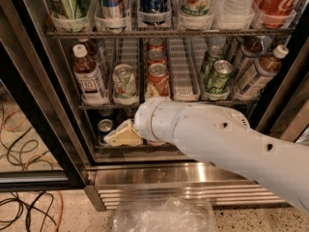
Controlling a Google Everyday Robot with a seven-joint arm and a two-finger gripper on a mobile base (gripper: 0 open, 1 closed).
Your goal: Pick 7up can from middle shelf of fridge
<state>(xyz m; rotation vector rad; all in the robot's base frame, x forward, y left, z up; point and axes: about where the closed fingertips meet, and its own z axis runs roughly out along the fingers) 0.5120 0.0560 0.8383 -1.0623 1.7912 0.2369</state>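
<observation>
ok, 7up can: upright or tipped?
Upright. The 7up can stands on the middle shelf with its silver top up, beside a tea bottle. The end effector sits lower, below that shelf, not touching it.

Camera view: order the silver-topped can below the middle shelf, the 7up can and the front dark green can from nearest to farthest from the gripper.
The gripper sits low left, below the middle shelf.
1. Silver-topped can: just left of it.
2. 7up can: directly above, on the shelf.
3. Dark green can: far right, same shelf.

7up can (124, 81) on middle shelf (182, 74), left side; gripper (124, 135) just below.
</observation>
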